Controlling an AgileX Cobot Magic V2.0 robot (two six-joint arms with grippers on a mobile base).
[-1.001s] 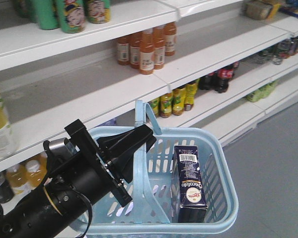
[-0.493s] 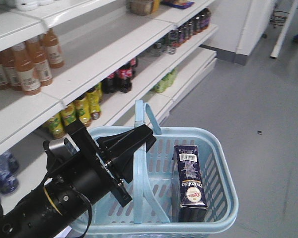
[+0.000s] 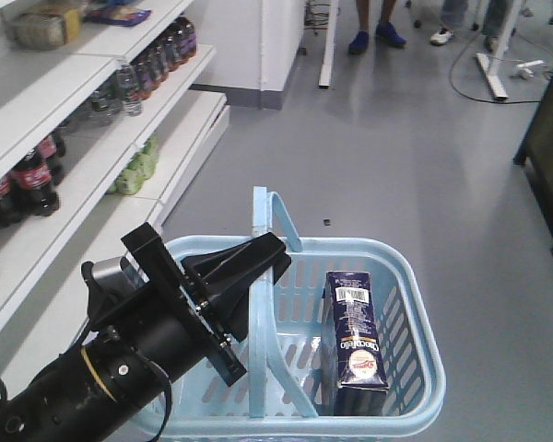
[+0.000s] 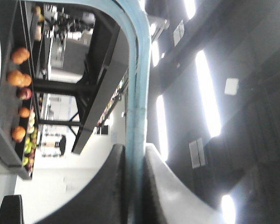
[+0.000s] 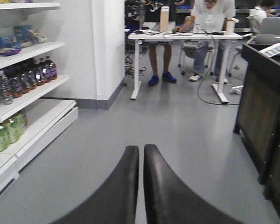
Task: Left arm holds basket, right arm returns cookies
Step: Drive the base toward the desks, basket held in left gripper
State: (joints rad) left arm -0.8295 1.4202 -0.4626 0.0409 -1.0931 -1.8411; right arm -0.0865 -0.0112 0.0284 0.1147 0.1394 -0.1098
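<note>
Cookies (image 3: 355,343) in a dark navy carton lie inside the light blue basket (image 3: 415,304), in its right half. The barcode end points to the far wall and the white oval logo sits toward the near rim. Nothing grips the carton.

The left arm (image 3: 92,378) reaches in from the lower left. Its left end effector (image 3: 258,262) is clamped on the basket's raised loop handle (image 3: 269,198). The left wrist view shows the black fingers (image 4: 109,186) pressed against both sides of that pale blue strip, and the basket hangs above the grey floor (image 3: 396,138).

The right end effector (image 5: 141,148) shows only in its own wrist view. Its two black fingers are drawn together with just a thin slit between them, and they hold nothing. It points down the aisle, well apart from the basket.

White shelves (image 3: 74,120) run along the left, carrying cola bottles (image 3: 23,184) and green bottles (image 3: 134,170) lower down. At the far end stands a white worktop (image 5: 186,36) with a laptop (image 5: 210,21) on it and people standing behind it.
</note>
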